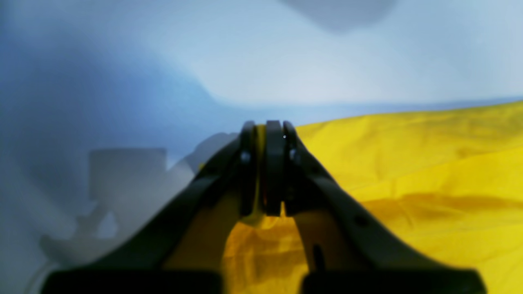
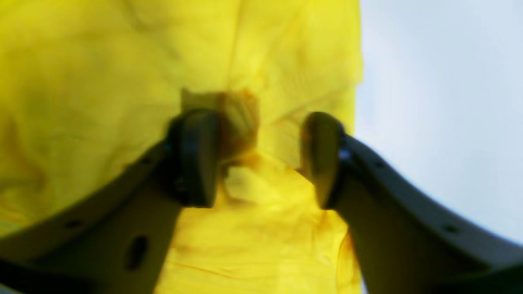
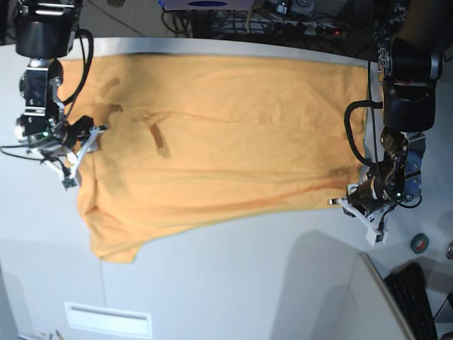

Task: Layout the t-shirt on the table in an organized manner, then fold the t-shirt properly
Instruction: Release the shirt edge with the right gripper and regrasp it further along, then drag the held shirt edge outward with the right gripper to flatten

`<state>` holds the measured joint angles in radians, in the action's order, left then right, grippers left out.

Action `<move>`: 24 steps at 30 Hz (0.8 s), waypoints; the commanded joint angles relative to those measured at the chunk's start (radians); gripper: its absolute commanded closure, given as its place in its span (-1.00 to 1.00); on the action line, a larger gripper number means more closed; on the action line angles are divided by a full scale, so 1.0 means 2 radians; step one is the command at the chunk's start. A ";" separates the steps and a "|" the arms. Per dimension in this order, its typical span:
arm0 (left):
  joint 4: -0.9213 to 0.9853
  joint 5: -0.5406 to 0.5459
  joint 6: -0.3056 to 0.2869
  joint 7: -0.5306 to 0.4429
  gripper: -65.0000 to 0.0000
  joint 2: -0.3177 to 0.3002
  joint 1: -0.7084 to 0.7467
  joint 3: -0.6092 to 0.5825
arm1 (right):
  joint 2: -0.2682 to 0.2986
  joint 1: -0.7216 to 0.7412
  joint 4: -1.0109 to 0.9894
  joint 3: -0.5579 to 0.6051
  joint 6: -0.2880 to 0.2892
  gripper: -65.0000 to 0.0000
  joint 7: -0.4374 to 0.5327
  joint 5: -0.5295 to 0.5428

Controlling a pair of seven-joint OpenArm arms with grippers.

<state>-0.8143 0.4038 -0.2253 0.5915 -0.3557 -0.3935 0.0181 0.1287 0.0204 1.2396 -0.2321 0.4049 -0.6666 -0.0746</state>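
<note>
The t-shirt (image 3: 226, 149) lies spread wide across the table (image 3: 233, 276), with wrinkles and one end hanging lower at the front left. My left gripper (image 3: 352, 210) sits at the shirt's right edge. In the left wrist view it (image 1: 265, 126) is shut, with a strip of the yellow cloth (image 1: 408, 163) pinched between its fingers. At the shirt's left edge is my right gripper (image 3: 83, 152). Seen from the right wrist, it (image 2: 259, 120) stands open over bunched cloth (image 2: 102, 81), its fingers apart and not pinching it. Bare table (image 2: 441, 102) shows beside it.
A small roll of tape (image 3: 420, 243) and a dark keyboard (image 3: 417, 297) lie at the front right, beside a slanted grey panel (image 3: 375, 304). Cables (image 3: 283, 21) run behind the table's curved far edge. A flat white slot (image 3: 106, 319) sits at the front left.
</note>
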 commanded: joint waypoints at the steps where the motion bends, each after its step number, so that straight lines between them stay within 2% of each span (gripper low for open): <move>1: -0.007 0.003 -0.001 -0.008 1.00 -0.008 -0.012 0.002 | 0.007 0.012 0.002 -0.002 -0.001 0.37 0.008 0.002; 4: -0.006 0.003 -0.001 -0.008 1.00 -0.008 -0.012 0.002 | 0.007 0.025 -0.014 -0.003 -0.001 0.84 0.008 0.003; 5: -0.006 0.003 -0.001 -0.008 1.00 -0.008 -0.012 0.002 | 0.008 0.029 -0.019 -0.003 -0.001 0.96 0.008 0.003; 6: -0.006 0.003 -0.001 -0.008 1.00 -0.008 -0.012 0.002 | 0.008 0.032 -0.023 -0.003 -0.001 1.00 0.008 0.003; 16: -0.005 0.003 -0.001 -0.009 1.00 -0.008 -0.012 0.002 | 0.009 0.044 -0.025 -0.003 -0.001 1.00 0.008 0.003; 24: -0.005 0.003 -0.001 -0.009 1.00 -0.009 -0.012 0.002 | 0.029 0.062 -0.026 -0.003 -0.001 1.00 0.008 0.002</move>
<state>-0.8116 0.4046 -0.2256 0.5915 -0.3565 -0.3935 0.0181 0.1703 0.1211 1.1736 -0.2356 0.4046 -0.6659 -0.0742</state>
